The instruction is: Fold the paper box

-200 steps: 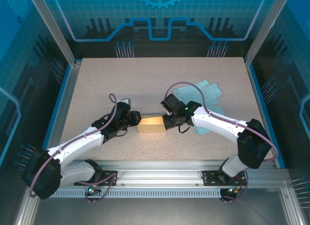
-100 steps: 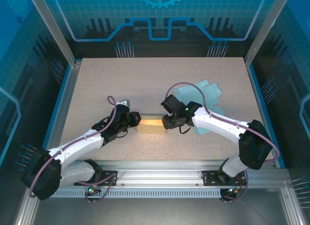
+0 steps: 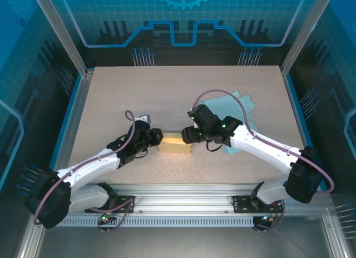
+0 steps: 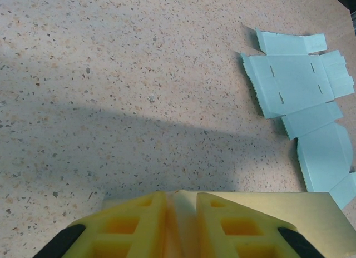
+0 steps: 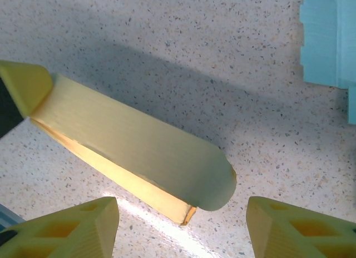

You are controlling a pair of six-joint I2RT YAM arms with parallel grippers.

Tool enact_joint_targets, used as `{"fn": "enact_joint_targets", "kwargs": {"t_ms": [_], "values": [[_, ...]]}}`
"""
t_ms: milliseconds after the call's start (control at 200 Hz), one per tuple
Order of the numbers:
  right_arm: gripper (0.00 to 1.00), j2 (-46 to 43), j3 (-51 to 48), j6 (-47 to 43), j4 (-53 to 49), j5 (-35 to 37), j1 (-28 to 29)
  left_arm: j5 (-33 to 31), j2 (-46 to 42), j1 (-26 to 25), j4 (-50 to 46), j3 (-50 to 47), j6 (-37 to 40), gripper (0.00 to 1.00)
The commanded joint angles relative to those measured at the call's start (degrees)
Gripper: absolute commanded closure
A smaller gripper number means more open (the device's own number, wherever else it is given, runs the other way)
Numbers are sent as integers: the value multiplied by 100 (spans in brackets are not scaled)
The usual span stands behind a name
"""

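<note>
Since a second ago the right arm has swung its elbow out to the right, and the right gripper (image 3: 188, 137) has drawn slightly back from the right end of the paper box (image 3: 174, 143). The box itself has shifted very little. It is held up above the table (image 3: 111, 97) near the middle, a little toward the near edge, between the two grippers.

The left gripper (image 3: 156, 138) is clamped on the box's left end. In the left wrist view its fingers (image 4: 133, 219) are pressed together with a thin edge of the paper box (image 4: 289, 213) pinched between them.

In the right wrist view the right gripper (image 5: 181, 205) has its fingers (image 5: 83, 224) spread wide apart, and the paper box (image 5: 128, 141) lies just ahead of them without touching either one. The box looks like a flattened yellow sleeve. Its rounded end faces this gripper, and a narrow lit slit runs along the lower edge. What is inside cannot be made out.

Flat blue paper sheets (image 3: 239, 102) lie on the far right of the table, well apart from the box.
</note>
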Motion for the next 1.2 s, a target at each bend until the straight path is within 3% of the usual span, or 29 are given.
{"fn": "enact_joint_targets", "kwargs": {"t_ms": [0, 225, 590, 685, 795, 950, 1196], "values": [[37, -52, 130, 108, 23, -43, 2, -35, 102, -58, -467, -179, -59, 76], [37, -240, 26, -377, -309, 106, -4, 40, -131, -58, -658, 113, 131, 54], [39, -855, -257, -1091, -572, 139, -254, 62, -813, -35, -1533, 876, 1711, 28], [42, -799, -294, -1218, -536, -34, -349, 211, -923, -19, -1837, 985, 2063, 29], [44, -687, -356, -1373, -536, -147, -370, 507, -992, 46, -2308, 1092, 2558, 38], [44, -425, -536, -1430, -381, -190, -367, 968, -945, 56, -2454, 941, 2964, 40], [45, 132, -560, -1476, 31, -264, -372, 689, -340, 58, -1957, 809, 2826, 40]]}}
